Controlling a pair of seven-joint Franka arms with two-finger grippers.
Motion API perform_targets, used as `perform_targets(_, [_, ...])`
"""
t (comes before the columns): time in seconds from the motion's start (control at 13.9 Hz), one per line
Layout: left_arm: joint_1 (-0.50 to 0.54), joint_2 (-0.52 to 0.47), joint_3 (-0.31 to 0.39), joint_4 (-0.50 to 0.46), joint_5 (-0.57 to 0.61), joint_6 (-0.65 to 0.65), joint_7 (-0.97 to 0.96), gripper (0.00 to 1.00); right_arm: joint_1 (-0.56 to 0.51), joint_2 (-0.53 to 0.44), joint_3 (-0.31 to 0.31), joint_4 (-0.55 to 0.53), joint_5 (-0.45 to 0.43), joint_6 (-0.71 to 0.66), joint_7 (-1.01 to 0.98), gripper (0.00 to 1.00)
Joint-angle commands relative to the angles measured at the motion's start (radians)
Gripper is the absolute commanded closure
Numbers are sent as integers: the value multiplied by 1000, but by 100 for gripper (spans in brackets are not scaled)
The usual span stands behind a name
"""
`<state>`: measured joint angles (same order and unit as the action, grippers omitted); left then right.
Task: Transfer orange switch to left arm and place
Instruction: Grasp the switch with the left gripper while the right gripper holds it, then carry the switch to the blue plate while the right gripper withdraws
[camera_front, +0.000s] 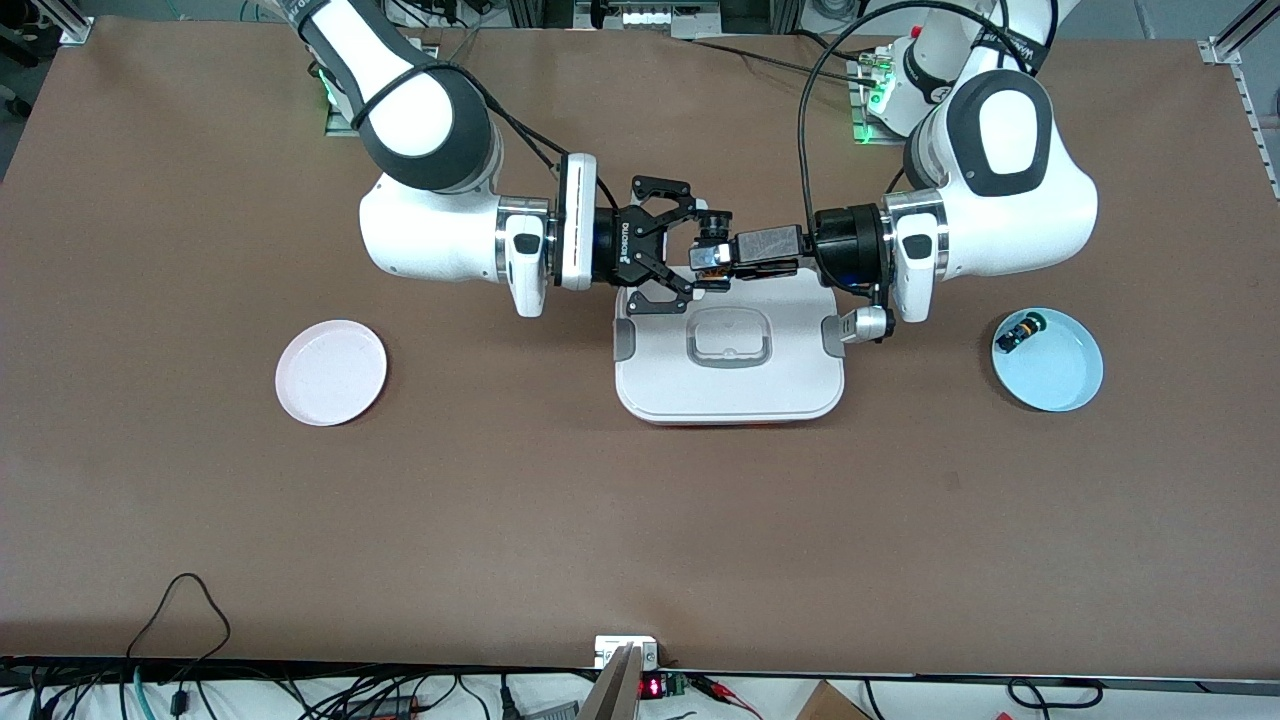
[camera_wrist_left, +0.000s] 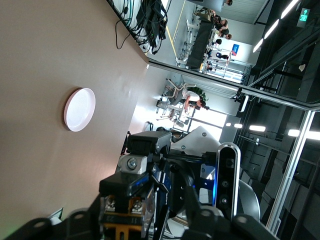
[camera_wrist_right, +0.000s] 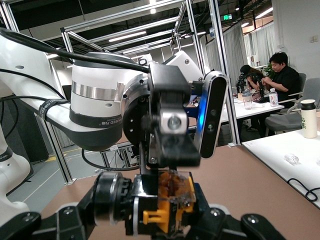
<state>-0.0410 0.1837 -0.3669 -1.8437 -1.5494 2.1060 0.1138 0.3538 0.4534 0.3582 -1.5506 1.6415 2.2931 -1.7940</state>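
– What is lying on the brown surface (camera_front: 640, 520)?

– Two white arms are reaching in over it from their bases, and they are meeting above the middle. The right arm (camera_front: 430, 220) and the left arm (camera_front: 1000, 200) are both stretching out level, wrist toward wrist.

– And under them?

– The box (camera_front: 730, 390) is sitting flat at the middle of the surface, lid on, with its grey clips showing on both sides. Both wrists are hanging over the edge of it that lies farther from the front camera.

– Any plates?

– A pink plate (camera_front: 331, 372) is lying toward the right arm's end of the surface, and a blue plate (camera_front: 1055, 375) is lying toward the left arm's end, both well apart from the box.

– How are the tools doing?

– The left tool (camera_front: 714, 256) is clenching the orange switch (camera_front: 706, 262) and holding it in the air over the box. The right tool (camera_front: 690, 250) is standing released, its fingers spreading wide on either side of the switch. In the right wrist view the orange switch (camera_wrist_right: 167, 205) is showing close up, pinched under the left tool.

– Anything smaller?

– A small switch with a green cap (camera_front: 1018, 333) is resting in the blue plate, near the rim farther from the front camera.
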Motion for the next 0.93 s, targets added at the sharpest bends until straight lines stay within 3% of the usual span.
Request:
perform_targets(0.0, [4, -21, -4, -23, -31, 9, 32, 57, 8, 14, 2, 29, 21, 20, -7, 91])
perform_targets(0.07, [6, -21, -4, -25, -29, 5, 35, 66, 8, 14, 2, 29, 21, 28, -7, 91])
perform_targets(0.22, [9, -21, -3, -29, -26, 3, 33, 94, 11, 14, 1, 29, 21, 40, -7, 91])
perform_targets(0.29, [10, -21, -3, -28, -24, 2, 32, 100, 11, 14, 2, 29, 21, 40, -8, 91])
perform_targets(0.43, [13, -23, -3, -28, -23, 0, 30, 100, 11, 13, 2, 27, 23, 39, -10, 91])
perform_targets(0.5, [15, -23, -3, -28, -21, 0, 29, 100, 10, 11, 1, 26, 27, 39, -10, 86])
perform_targets(0.57, [15, -23, -4, -26, -21, 0, 29, 100, 10, 11, 2, 26, 31, 39, -10, 66])
perform_targets(0.65, [15, -23, -3, -26, -20, -1, 29, 100, 10, 10, 2, 24, 40, 39, -11, 4])
perform_targets(0.86, [16, -24, -3, -25, -17, -1, 29, 100, 11, 1, 2, 23, 55, 40, -8, 0])
